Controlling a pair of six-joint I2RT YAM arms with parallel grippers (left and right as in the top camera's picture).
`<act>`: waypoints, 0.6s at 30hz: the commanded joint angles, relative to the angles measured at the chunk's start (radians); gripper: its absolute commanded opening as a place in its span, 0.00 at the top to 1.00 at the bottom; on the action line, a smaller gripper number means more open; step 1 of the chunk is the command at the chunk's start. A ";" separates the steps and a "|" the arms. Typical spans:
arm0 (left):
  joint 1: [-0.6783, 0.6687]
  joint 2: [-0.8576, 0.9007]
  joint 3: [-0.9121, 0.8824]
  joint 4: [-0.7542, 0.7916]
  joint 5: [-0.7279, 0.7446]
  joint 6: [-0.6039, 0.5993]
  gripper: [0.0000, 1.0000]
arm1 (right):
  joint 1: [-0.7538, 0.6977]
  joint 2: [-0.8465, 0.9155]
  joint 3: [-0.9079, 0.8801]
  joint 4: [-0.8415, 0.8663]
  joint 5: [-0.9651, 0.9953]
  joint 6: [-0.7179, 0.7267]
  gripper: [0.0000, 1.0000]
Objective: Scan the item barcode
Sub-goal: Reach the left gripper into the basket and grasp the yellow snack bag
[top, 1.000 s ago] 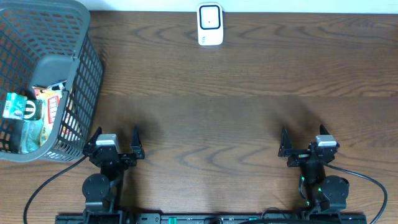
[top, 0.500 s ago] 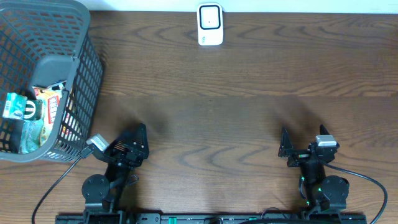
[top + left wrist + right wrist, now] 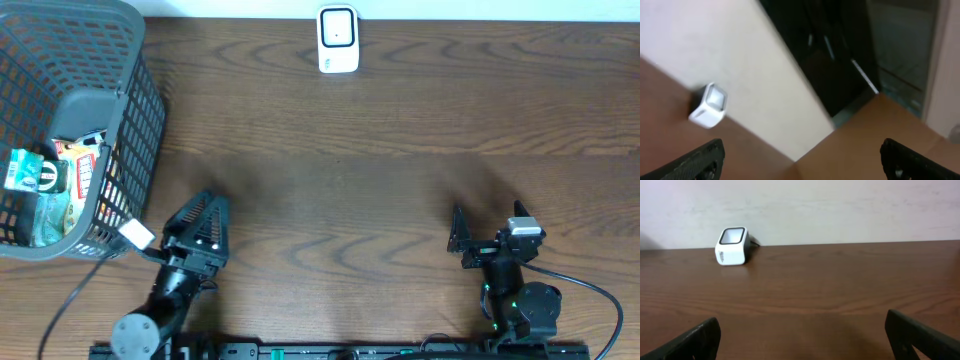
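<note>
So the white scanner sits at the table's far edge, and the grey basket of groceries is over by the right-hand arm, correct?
Not quite. The grey basket stands beside the left gripper, not on the right, as the overhead view shows. The white scanner does sit at the far edge of the table.

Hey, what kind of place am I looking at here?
Probably a mock shop checkout: a small white tabletop barcode scanner, a grey plastic mesh basket of packaged goods, on a dark wooden table.
</note>
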 commanded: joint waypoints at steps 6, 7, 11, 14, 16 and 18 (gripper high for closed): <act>-0.003 0.430 0.560 -0.072 0.166 0.309 0.02 | 0.005 -0.006 -0.002 -0.003 0.000 -0.011 0.01; -0.003 0.492 0.640 -0.127 0.165 0.346 0.02 | 0.005 -0.006 -0.002 -0.003 0.000 -0.011 0.01; 0.024 0.730 0.959 -0.383 0.141 0.543 0.02 | 0.005 -0.006 -0.002 -0.003 0.000 -0.011 0.01; 0.076 0.896 1.207 -0.605 0.032 0.661 0.02 | 0.005 -0.006 -0.002 -0.003 0.000 -0.011 0.01; 0.127 1.014 1.388 -0.755 -0.089 0.769 0.02 | 0.005 -0.006 -0.002 -0.003 0.000 -0.011 0.01; 0.181 1.114 1.545 -0.888 -0.247 0.858 0.02 | 0.005 -0.006 -0.002 -0.003 0.000 -0.011 0.01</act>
